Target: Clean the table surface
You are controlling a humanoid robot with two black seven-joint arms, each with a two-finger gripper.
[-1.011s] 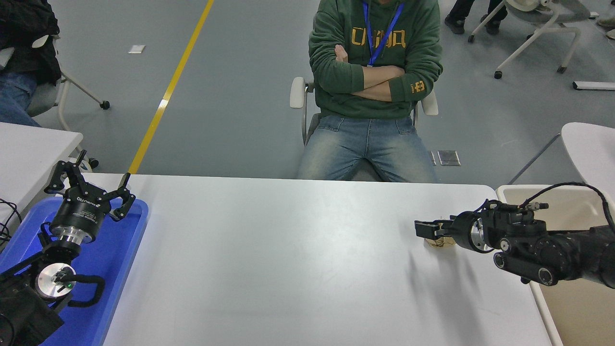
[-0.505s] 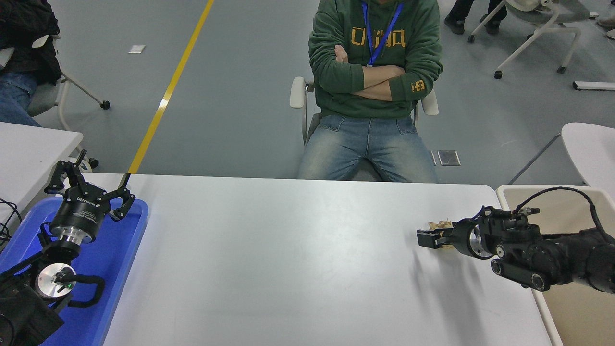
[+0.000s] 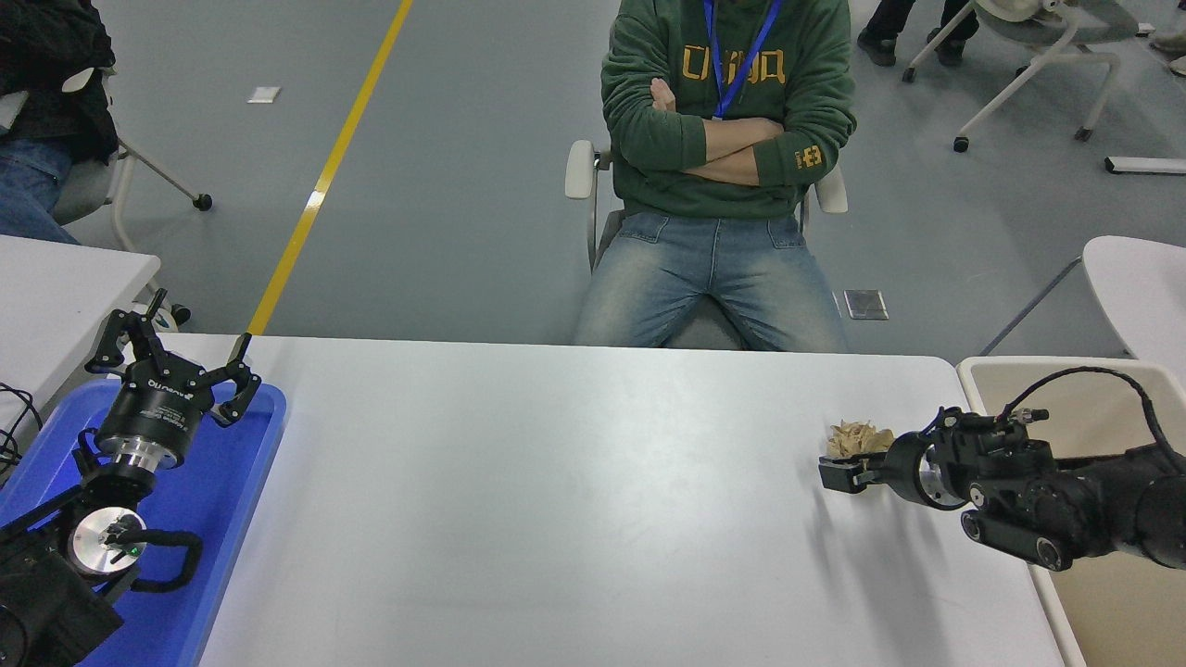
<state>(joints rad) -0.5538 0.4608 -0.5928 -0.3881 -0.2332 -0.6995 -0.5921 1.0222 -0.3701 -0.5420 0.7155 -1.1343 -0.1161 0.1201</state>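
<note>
The large white table surface (image 3: 556, 482) fills the lower middle of the head view. A small crumpled brownish paper wad (image 3: 857, 437) lies on it near the right end. My right gripper (image 3: 839, 474) comes in from the right edge, low over the table. It sits just in front of the wad, on its near side, and I see it side-on. My left gripper (image 3: 176, 357) is open and empty, parked over the blue tray (image 3: 250, 482) at the lower left.
A beige bin (image 3: 973, 371) stands against the table's right edge, under my right arm. A person in a green sweatshirt (image 3: 727, 111) sits at the far side with arms crossed. Small white tables stand at the far left (image 3: 65, 278) and far right (image 3: 1140, 278).
My right gripper has come down closer to the table and moved slightly to the right. The paper wad, earlier mostly hidden behind it, now shows clear beside it. The left arm has not moved.
</note>
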